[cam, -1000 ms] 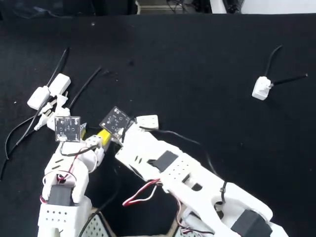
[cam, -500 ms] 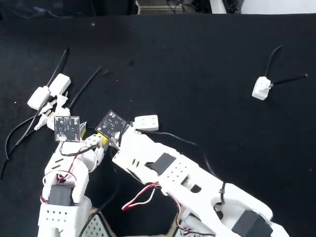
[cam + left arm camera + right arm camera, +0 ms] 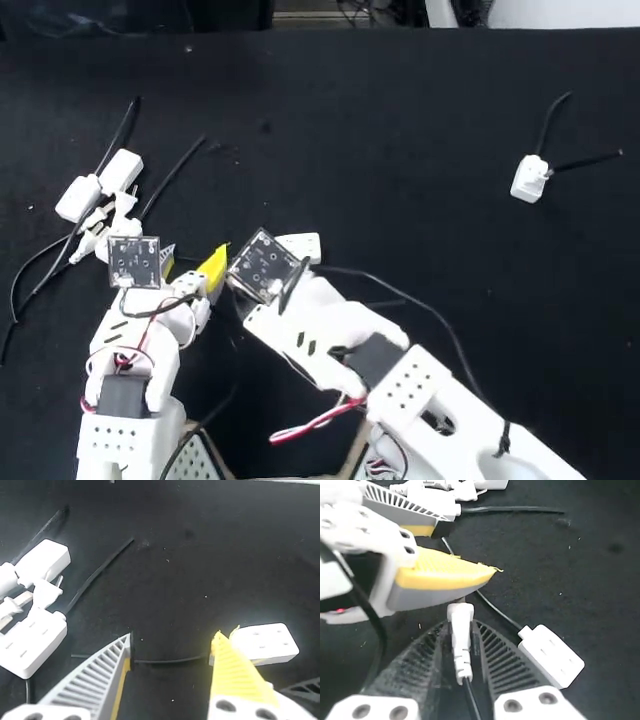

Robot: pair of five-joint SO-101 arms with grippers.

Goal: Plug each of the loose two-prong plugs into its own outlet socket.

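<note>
Black surfacing is seen across the whole counter [image 3: 400,130]. Near its front edge the right gripper [image 3: 459,624] is clenched on a white two-prong plug [image 3: 461,652]. The plug is held lengthwise between the dark fingers [image 3: 505,665], with its black cord trailing back toward the wrist. Just beside it a white outlet socket [image 3: 552,655] is laid flat on the counter, with its slots turned upward and a thin black cord leading from it. The left gripper [image 3: 172,639] is held released, its grey and yellow fingers spread wide apart over the counter. Its yellow fingertip is placed close to that outlet socket and to the front end of the held plug. Farther to the left a cluster of white sockets and plugs [image 3: 98,195] is gathered, with black cords running off. Well apart, at the far right, another white plug block [image 3: 530,180] is set with two black cords.
</note>
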